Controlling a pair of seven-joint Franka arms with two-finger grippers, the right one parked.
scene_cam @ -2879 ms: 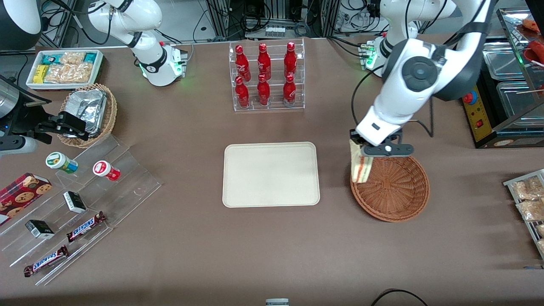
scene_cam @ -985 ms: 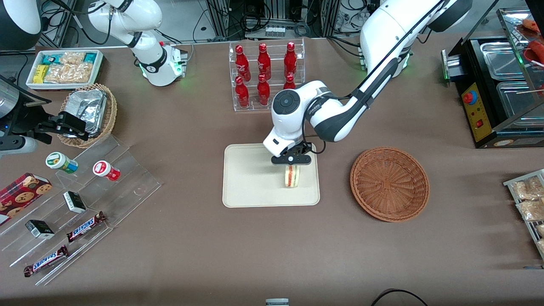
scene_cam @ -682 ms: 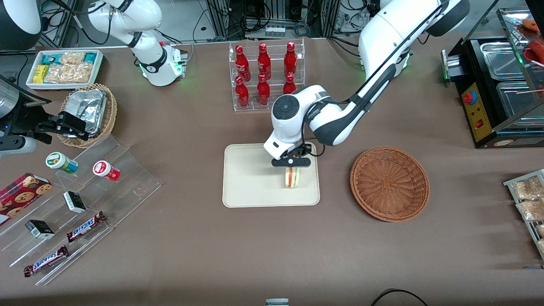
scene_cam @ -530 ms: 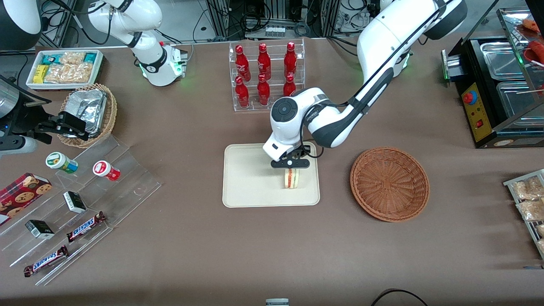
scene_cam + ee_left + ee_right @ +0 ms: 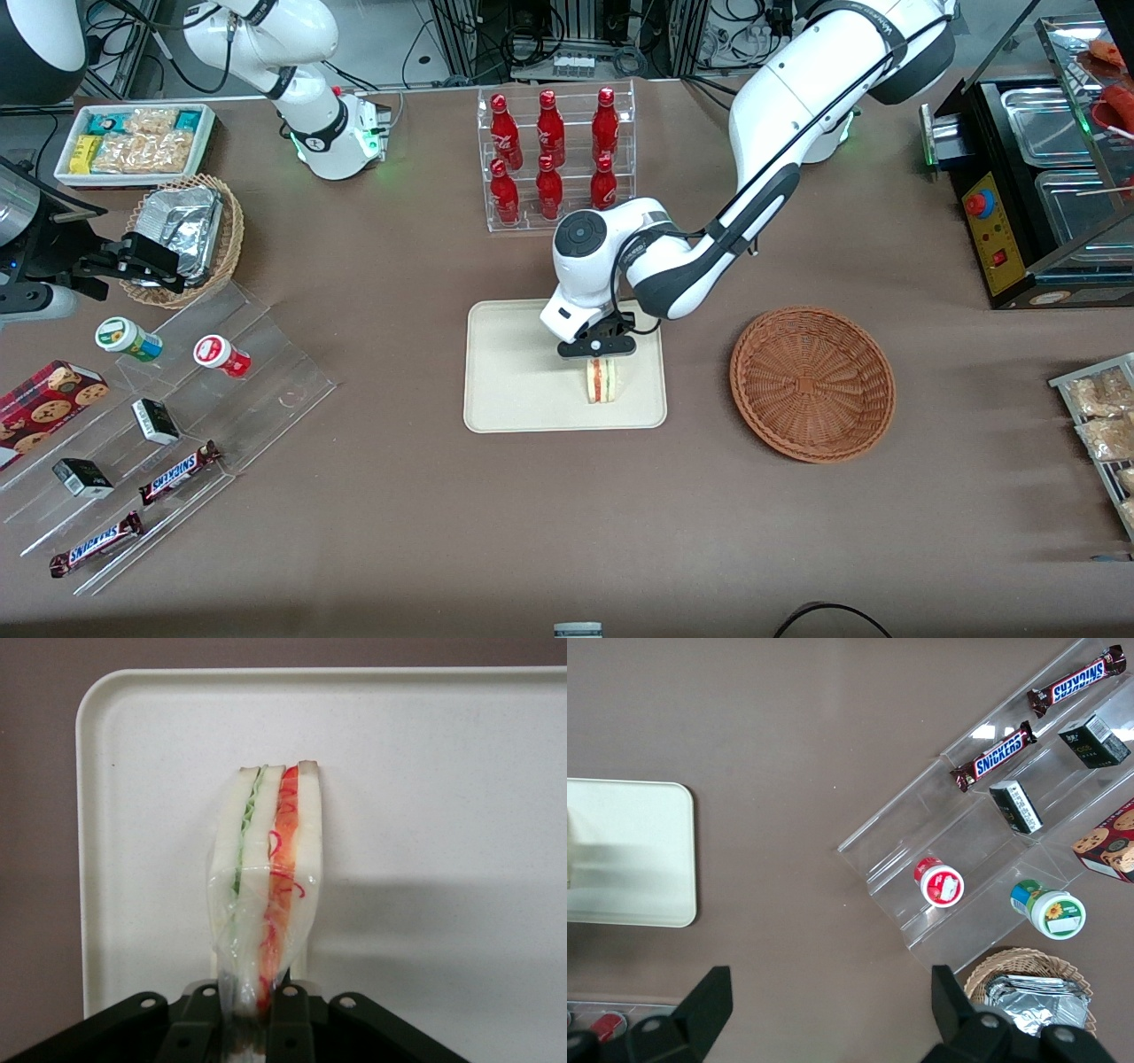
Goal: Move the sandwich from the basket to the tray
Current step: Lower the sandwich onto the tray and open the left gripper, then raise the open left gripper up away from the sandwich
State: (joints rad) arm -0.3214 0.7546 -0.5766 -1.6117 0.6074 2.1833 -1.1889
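Note:
The sandwich [image 5: 601,382] [image 5: 266,877], a plastic-wrapped wedge of pale bread with red and green filling, stands on edge low over the cream tray [image 5: 518,372] [image 5: 443,771], near the tray's end toward the basket. My left gripper [image 5: 595,352] [image 5: 251,1028] is directly above it, shut on the sandwich's wrapped top edge, with both black fingers pressed against the wrap. The reddish-brown wicker basket [image 5: 812,383] sits beside the tray, toward the working arm's end, with nothing in it.
A clear rack of red bottles [image 5: 554,159] stands farther from the camera than the tray. Toward the parked arm's end are a tan basket of foil packets [image 5: 186,232], a white bin of snacks [image 5: 133,142] and a clear stepped display [image 5: 159,425] with candy bars.
My gripper carried the sandwich from the basket across to the tray, then lowered it and shifted slightly nearer the camera over the last second. The basket is now empty.

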